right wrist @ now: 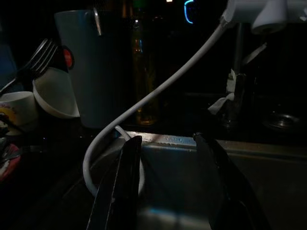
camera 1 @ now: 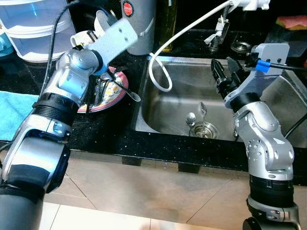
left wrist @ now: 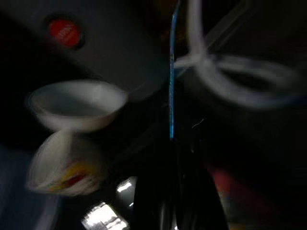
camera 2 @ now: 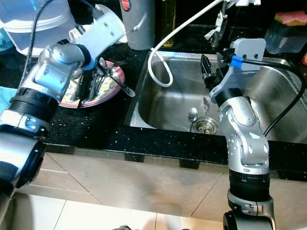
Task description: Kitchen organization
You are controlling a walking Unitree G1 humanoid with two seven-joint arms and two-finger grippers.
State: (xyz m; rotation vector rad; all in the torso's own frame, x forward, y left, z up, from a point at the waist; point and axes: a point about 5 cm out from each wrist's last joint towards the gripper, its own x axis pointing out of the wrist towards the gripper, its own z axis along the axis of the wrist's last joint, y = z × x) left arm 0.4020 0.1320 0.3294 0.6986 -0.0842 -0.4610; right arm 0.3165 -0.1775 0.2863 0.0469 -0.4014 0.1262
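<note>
1. Left gripper [camera 2: 93, 76] reaches over the plate [camera 1: 116, 96] of cutlery [camera 2: 108, 76] on the counter, probably for sorting; I cannot tell its jaw state.
2. Right gripper [right wrist: 165, 187] hovers over the sink [camera 1: 177, 103], jaws apart, empty, ready for the spoon [camera 1: 191, 118] by the drain.

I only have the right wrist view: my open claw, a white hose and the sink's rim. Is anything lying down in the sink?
Observer: Yes, a spoon lies on the bottom of the sink, right beside the drain.
Operator: Where is my claw relative to it?
Observer: The right claw hangs in the air over the sink, above and behind the spoon, not touching it.
Operator: And the other arm?
Observer: The left claw is raised near a patterned plate holding cutlery, on the counter left of the sink.
</note>
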